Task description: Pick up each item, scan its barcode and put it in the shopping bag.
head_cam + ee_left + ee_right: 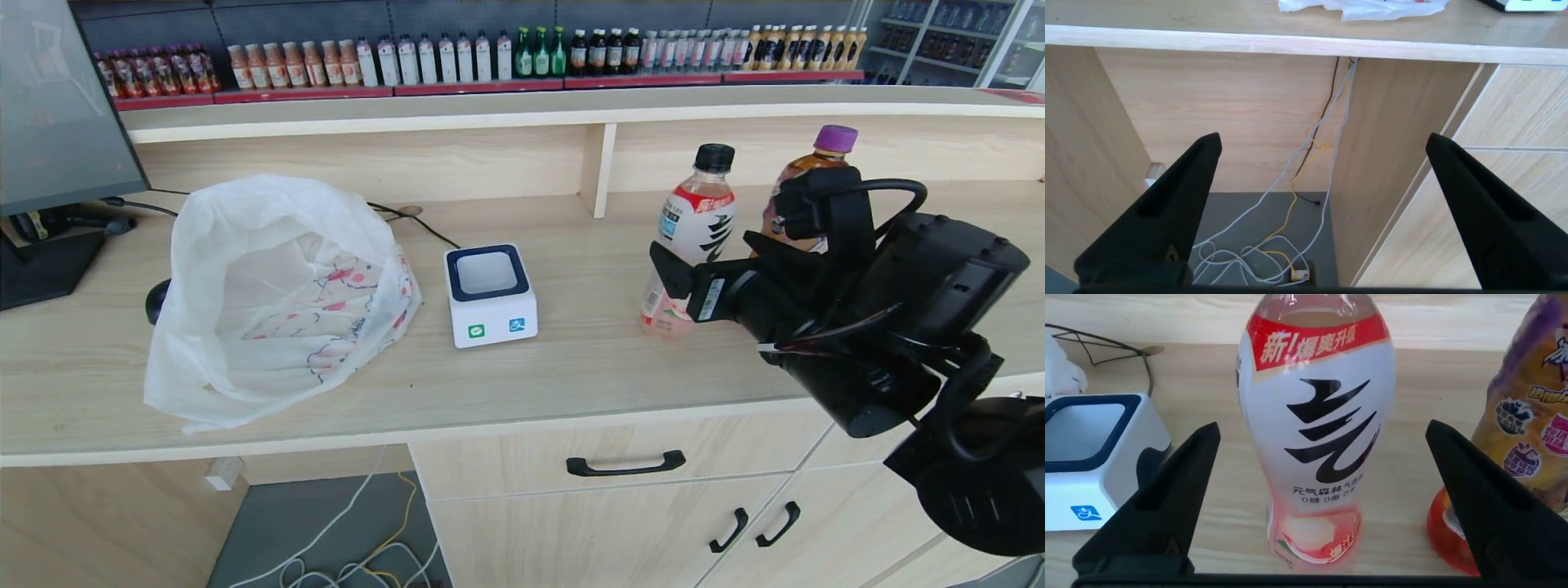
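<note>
Plainly upright, cap (714, 157) skyward, long axis vertical: pink bottle (694, 237) before the right hand (1323, 429), fingers (1167, 506) spread.

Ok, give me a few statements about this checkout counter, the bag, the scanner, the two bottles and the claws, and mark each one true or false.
1. The shopping bag sits on the counter, to the robot's left of the scanner. True.
2. The right claw is shut on the black-capped bottle. False: it is open, with a finger on each side of the bottle and neither touching it.
3. The purple-capped bottle is inside the bag. False: it stands upright on the counter by the black-capped bottle.
4. The left claw is open, lower than the countertop. True.
</note>
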Controlling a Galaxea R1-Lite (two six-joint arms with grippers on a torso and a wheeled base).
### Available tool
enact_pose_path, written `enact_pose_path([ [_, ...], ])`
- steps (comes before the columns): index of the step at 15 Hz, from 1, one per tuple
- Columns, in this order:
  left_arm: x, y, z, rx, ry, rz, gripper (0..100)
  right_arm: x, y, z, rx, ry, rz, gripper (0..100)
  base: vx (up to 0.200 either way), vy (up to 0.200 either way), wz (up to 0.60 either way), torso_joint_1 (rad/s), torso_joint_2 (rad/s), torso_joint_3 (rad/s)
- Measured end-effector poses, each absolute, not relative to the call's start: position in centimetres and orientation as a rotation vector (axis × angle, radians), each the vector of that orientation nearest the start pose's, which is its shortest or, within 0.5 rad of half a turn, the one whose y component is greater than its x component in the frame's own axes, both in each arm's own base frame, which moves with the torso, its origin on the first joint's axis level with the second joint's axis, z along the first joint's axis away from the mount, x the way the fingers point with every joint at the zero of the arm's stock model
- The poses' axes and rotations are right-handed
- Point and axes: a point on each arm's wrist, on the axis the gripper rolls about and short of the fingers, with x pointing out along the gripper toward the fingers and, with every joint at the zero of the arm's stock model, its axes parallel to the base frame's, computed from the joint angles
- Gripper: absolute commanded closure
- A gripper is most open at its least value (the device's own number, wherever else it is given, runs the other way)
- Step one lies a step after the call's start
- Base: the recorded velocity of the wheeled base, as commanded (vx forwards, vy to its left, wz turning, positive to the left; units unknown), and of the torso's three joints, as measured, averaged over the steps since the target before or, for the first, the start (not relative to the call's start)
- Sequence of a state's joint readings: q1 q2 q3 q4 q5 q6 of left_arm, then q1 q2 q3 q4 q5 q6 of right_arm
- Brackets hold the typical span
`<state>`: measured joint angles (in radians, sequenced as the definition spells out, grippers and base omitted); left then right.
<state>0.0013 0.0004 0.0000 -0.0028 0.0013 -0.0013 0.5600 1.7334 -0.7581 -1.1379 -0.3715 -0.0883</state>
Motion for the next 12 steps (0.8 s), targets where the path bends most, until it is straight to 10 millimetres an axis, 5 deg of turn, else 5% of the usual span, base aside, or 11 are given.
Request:
enact_pose_path([
  [12,-2.3,0.0,7.6,-0.001,-0.002,0.003,0,30.4,15.6,19.4,-0.047,-0.139,0.121,0,0.000,0.000,0.00,0.000,0.00,0.000],
])
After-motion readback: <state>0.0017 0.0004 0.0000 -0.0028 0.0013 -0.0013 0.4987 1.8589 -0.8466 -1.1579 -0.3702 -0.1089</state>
